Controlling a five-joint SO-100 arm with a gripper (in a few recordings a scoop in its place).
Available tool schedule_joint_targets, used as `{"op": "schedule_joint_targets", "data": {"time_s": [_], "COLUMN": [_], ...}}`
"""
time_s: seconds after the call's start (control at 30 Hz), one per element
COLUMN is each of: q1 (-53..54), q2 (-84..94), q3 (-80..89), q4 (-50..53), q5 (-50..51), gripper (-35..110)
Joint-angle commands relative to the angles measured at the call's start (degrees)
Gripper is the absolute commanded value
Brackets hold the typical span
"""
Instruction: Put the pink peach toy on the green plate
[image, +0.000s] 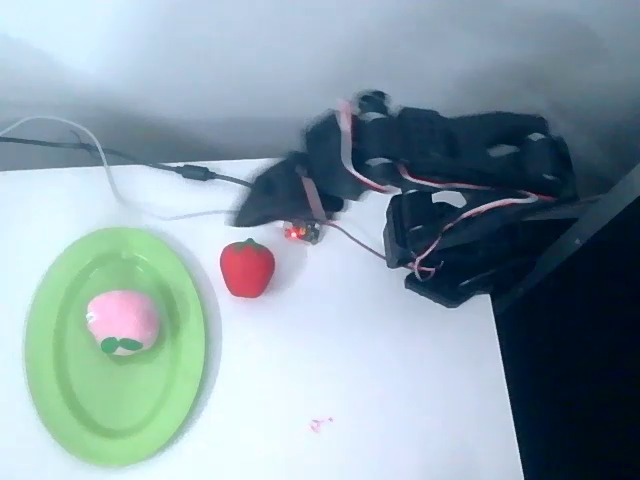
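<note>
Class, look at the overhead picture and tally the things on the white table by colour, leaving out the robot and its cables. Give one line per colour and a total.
Pink: 1, the pink peach toy
Red: 1, the strawberry toy
Green: 1, the green plate
Total: 3

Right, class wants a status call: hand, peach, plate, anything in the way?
Hand blurred above the strawberry, open or shut unclear, holding nothing visible. Pink peach toy sits on green plate. Red strawberry toy right of plate, clear of it.
</note>
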Motion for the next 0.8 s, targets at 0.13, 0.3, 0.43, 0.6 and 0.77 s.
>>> {"op": "schedule_joint_targets", "data": {"time_s": [0.13,0.3,0.43,0.6,0.77], "q1": [-4.0,-3.8,-3.8,-2.7,0.6], "q2": [29.9,33.8,33.8,34.1,34.2], "q3": [29.4,39.0,45.1,48.6,48.7], "q4": [6.4,9.1,8.2,7.9,8.1], "q5": [7.4,7.4,7.9,13.0,8.8], "gripper": [0,0,0,0,0]}}
